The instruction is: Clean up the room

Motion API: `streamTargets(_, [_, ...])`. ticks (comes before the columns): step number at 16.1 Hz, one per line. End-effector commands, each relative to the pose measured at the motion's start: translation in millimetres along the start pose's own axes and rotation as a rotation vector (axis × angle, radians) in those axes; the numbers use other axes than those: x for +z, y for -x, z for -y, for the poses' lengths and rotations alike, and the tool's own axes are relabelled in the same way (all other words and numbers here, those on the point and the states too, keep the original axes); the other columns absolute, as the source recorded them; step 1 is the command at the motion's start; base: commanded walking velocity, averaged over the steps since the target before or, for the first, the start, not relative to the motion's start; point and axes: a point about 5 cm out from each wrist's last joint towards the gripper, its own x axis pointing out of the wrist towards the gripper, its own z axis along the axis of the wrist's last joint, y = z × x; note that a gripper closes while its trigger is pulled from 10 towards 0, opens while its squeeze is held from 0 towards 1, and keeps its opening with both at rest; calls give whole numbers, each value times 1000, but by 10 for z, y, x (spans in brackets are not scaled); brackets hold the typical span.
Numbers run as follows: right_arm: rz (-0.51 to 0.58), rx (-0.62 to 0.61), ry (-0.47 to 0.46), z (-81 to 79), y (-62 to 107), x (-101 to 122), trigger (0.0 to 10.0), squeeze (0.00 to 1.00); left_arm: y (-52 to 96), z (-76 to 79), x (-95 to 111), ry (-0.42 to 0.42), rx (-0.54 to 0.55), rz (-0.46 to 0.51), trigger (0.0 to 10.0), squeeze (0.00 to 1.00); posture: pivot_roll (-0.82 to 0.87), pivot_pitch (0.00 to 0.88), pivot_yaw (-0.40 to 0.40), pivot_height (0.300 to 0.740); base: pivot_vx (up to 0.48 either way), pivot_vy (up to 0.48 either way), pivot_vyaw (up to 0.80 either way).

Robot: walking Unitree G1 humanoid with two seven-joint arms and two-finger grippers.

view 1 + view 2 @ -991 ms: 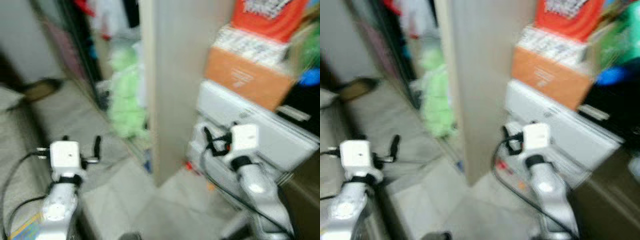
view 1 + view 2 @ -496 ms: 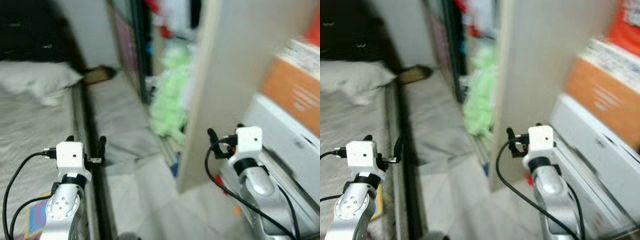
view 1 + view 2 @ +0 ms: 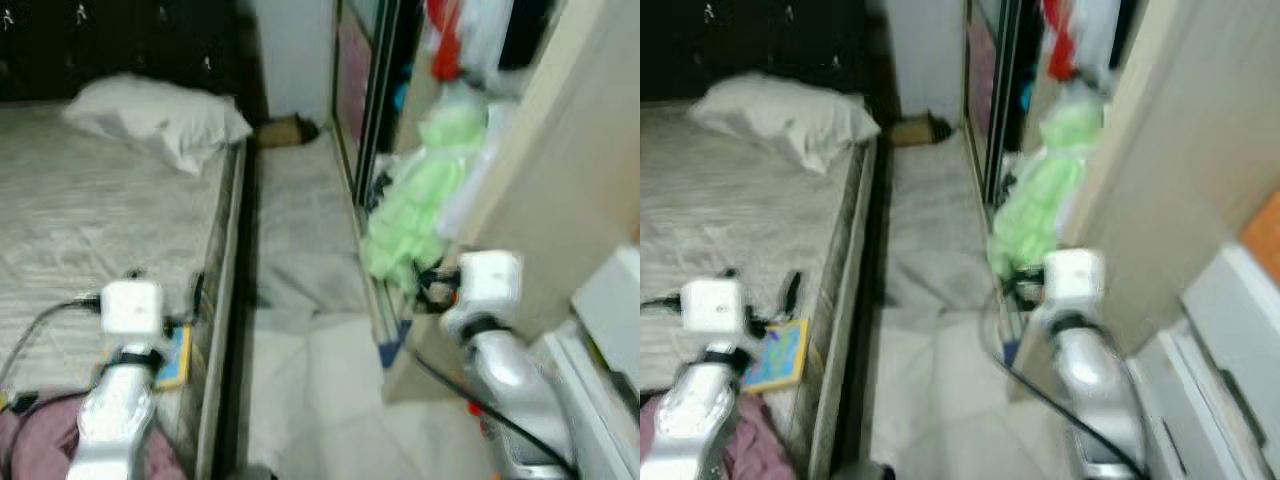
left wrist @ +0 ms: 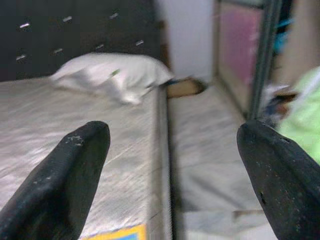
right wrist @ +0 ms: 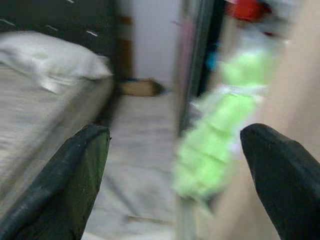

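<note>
Left eye view: left gripper (image 4: 170, 175) and right gripper (image 5: 175, 175) stood spread wide and empty, presumably carried ready. A crumpled maroon cloth (image 3: 35, 445) lay lower left on the grey quilted bed (image 3: 90, 230), likely awaiting tidying.

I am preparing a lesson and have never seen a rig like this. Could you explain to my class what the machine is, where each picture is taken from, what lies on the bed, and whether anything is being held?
This is a two-armed robot tidying a bedroom. Two pictures come from cameras in its head, looking down past its silver arms. The other two come from cameras on its wrists, looking along two black fingers. The left end effector and the right end effector are both open and hold nothing. On the bed lie a white pillow, a colourful flat book near the edge, and some purplish cloth. Beside the bed, a light green garment spills from an open wardrobe. The pictures are somewhat blurred.
</note>
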Motion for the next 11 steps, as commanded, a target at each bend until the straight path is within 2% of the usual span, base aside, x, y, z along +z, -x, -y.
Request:
streamTargets(1, [-5, -26, 11, 82, 15, -11, 10000, 0, -8, 45, 31, 9, -13, 15, 10000, 0, -7, 15, -18, 740, 0, 0, 794])
streamTargets(11, [-6, -21, 21, 90, 11, -11, 10000, 0, -16, 71, 36, 11, -7, 19, 10000, 0, -7, 11, -28, 740, 0, 0, 793])
